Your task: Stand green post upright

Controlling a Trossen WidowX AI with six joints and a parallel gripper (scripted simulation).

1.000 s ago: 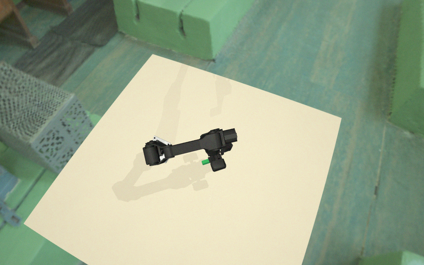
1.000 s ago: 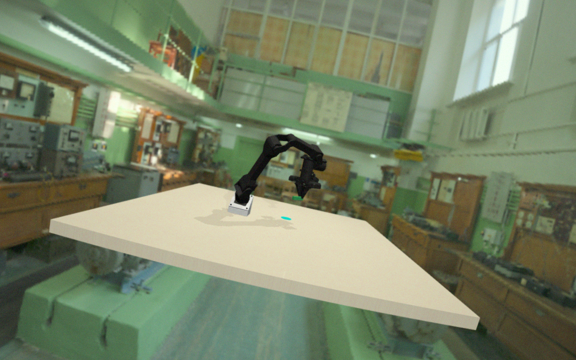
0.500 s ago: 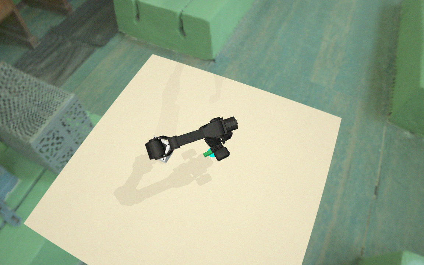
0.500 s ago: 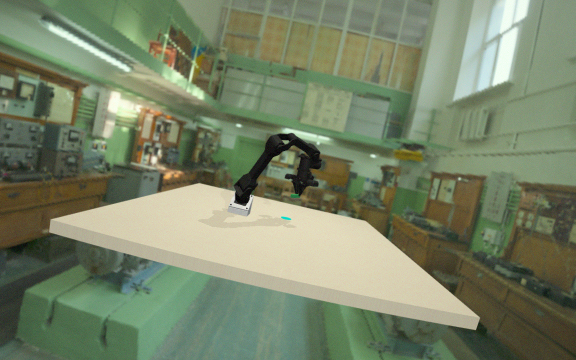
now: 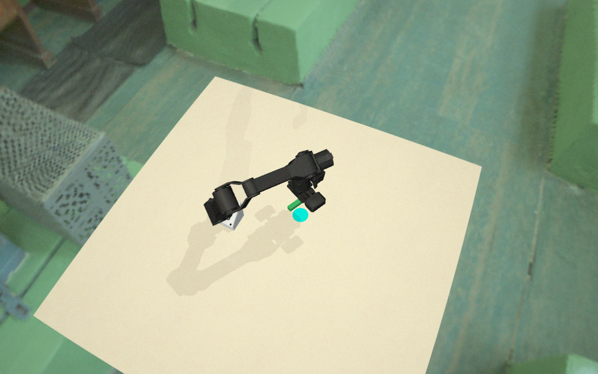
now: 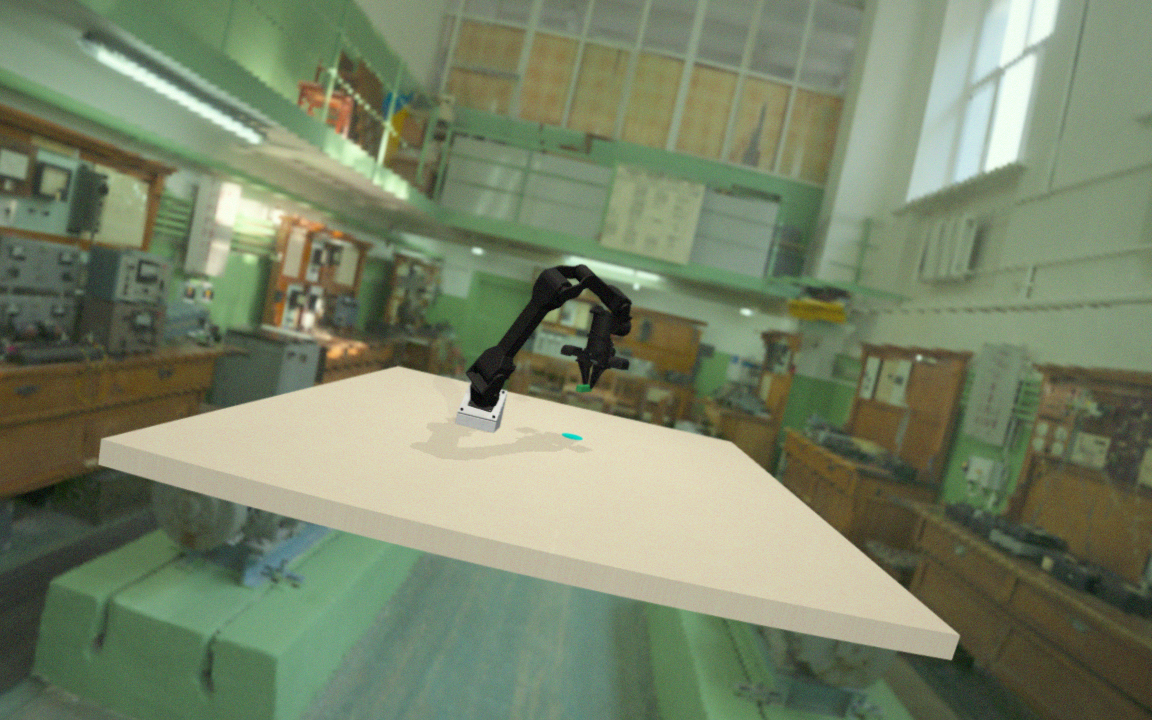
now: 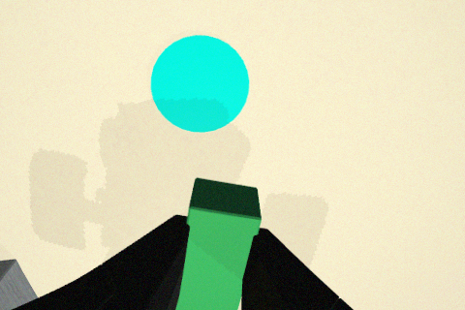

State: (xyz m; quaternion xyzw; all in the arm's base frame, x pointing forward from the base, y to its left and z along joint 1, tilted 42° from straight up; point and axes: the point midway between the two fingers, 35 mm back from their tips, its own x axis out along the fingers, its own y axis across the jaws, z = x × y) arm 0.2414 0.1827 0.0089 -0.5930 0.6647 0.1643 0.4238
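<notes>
The green post is held in the air, lying roughly level. My gripper is shut on it and points down, well above the table. In the wrist view one dark end of the post faces up the picture, and its far part is cut off by the lower edge. The cyan circle lies flat on the table, with nothing standing in it. It shows just beyond the post's end in the wrist view, partly under the arm's shadow. The fingertips are hidden in the top view.
The pale table top bears the arm's light base, which stands to the left of the circle. The base's grey corner shows at the lower left of the wrist view. The arm's shadows fall across the table.
</notes>
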